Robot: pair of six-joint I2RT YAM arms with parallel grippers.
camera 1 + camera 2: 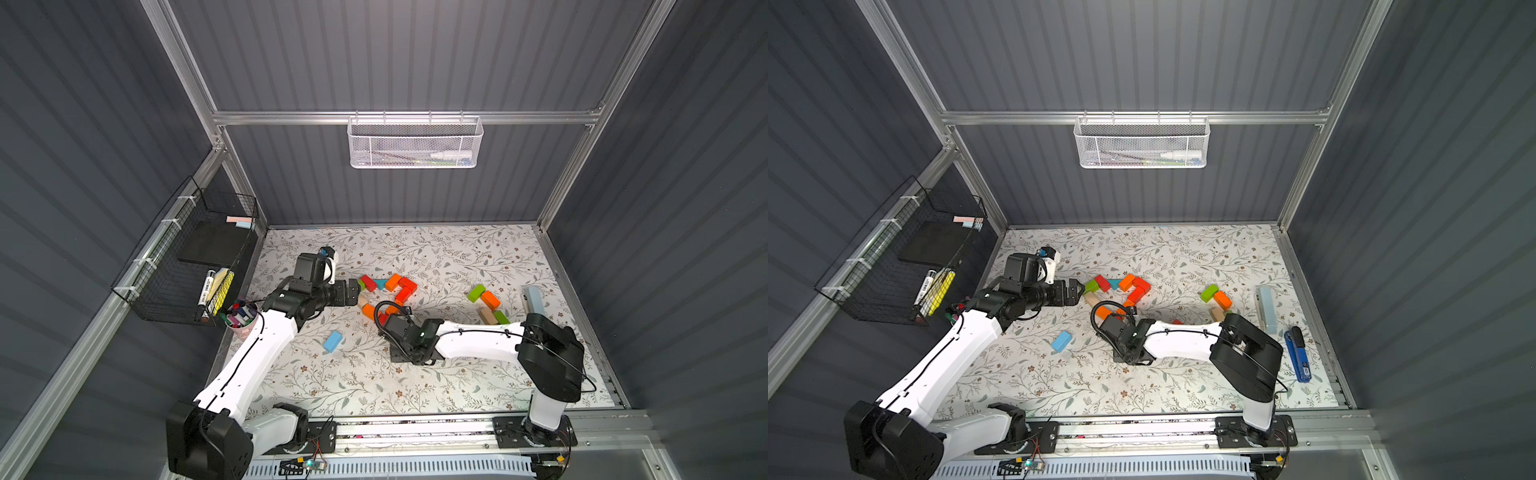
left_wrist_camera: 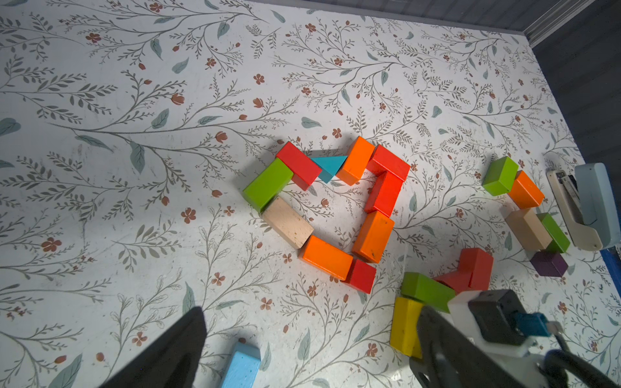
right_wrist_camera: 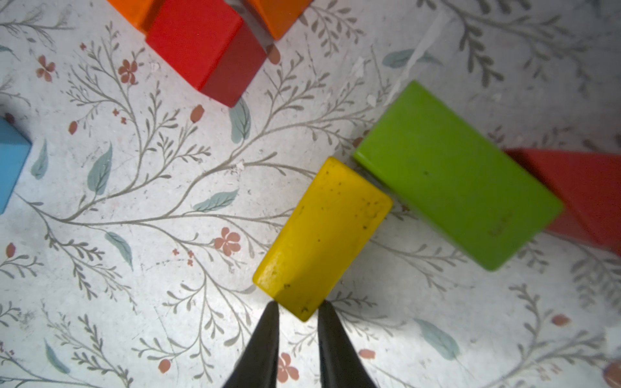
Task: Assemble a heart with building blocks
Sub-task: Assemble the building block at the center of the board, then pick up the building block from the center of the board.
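Jaws of your right gripper (image 3: pixel 299 314) stand narrow at the near end of the yellow block (image 3: pixel 322 235); you cannot tell whether they pinch its corner. Your left gripper (image 1: pixel 356 292) hangs wide open beside the heart outline (image 2: pixel 373 235). Push squarely, because smooth painted wood slides easily on the floral mat (image 3: pixel 134 268). The green brick (image 3: pixel 453 174) lies just beside the yellow block.

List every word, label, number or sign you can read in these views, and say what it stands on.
No text here can be read.
Dark print along the white marker in the black wire basket: too small to read.
Small pale label on the blue tool near the table's edge: too small to read.
Building blocks: plain paint or bare wood, no print visible.
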